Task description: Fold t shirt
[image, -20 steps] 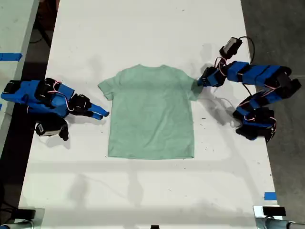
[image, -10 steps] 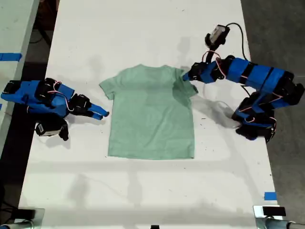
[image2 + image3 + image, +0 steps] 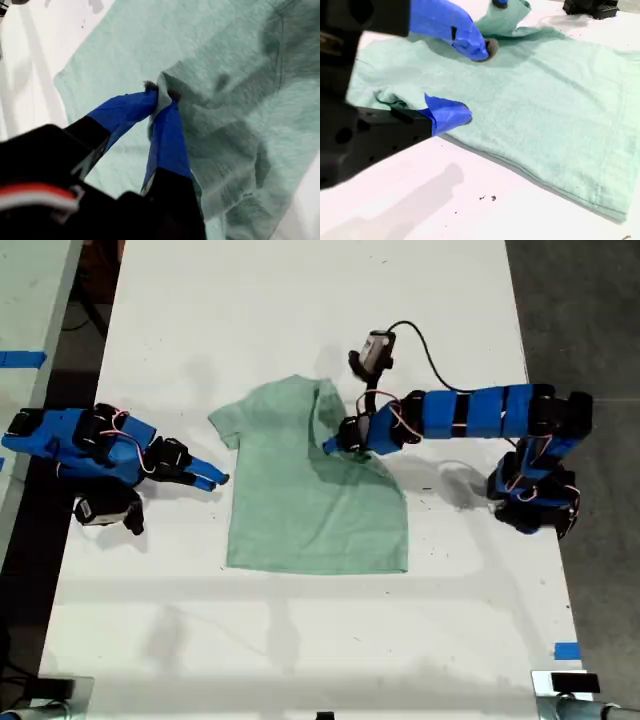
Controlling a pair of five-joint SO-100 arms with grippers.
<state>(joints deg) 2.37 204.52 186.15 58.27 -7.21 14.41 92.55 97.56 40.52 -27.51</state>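
The pale mint-green t shirt [image 3: 300, 510] lies on the white table, neck toward the far edge. My first gripper [image 3: 333, 445] is shut on the sleeve from the exterior view's right and holds it lifted over the shirt's chest, so that side is folded inward. The first wrist view shows the blue fingertips [image 3: 167, 125] pinching a bunch of the t shirt [image 3: 240, 65]. My second gripper [image 3: 215, 478] hovers open over the table just off the shirt's edge on the exterior view's left. In the second wrist view my second gripper [image 3: 476, 82] gapes beside the t shirt [image 3: 555, 100].
The white table [image 3: 300, 300] runs well beyond the shirt on every side. Dark floor borders it on the exterior view's right, where the first arm's base [image 3: 535, 500] stands. Blue tape [image 3: 567, 650] marks the near corner there. A second table [image 3: 30, 300] stands at the exterior view's left.
My first gripper has swept toward the exterior view's left, carrying the sleeve up and over the shirt's body. My second gripper has stayed where it was.
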